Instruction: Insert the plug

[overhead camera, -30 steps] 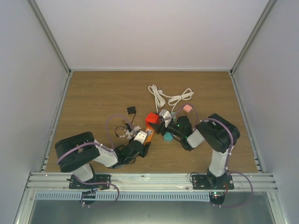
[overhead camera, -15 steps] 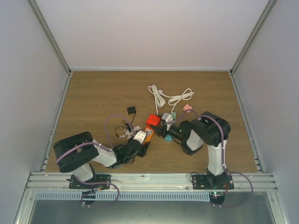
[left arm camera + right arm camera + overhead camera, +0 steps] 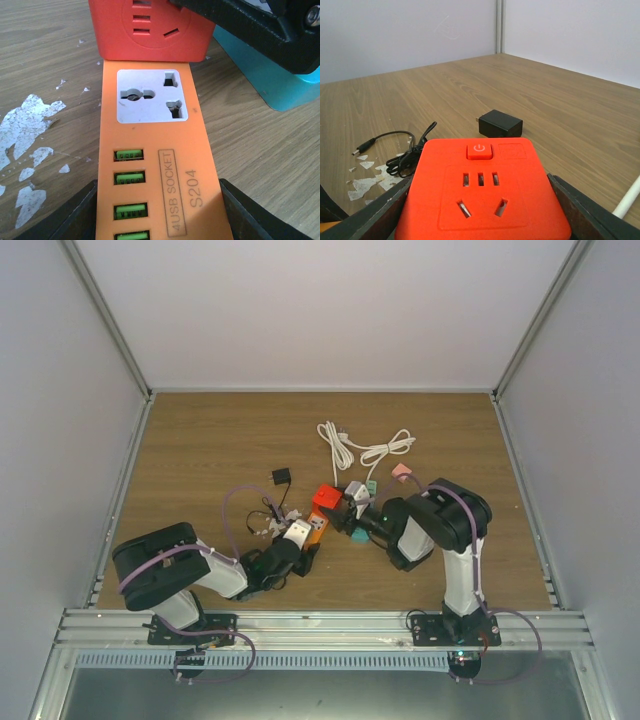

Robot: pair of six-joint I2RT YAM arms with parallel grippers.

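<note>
White walls (image 3: pixel 320 310) enclose a scuffed wooden tabletop (image 3: pixel 200 440).

Overhead view; 2 wrist closeups share red cube (image 3: pixel 482 200).

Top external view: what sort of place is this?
Likely a lab robot cell: white panel walls, aluminium frame posts, wood-grain tabletop, two arms bolted to a metal rail, holding an orange plastic socket strip and a red plastic socket cube.
</note>
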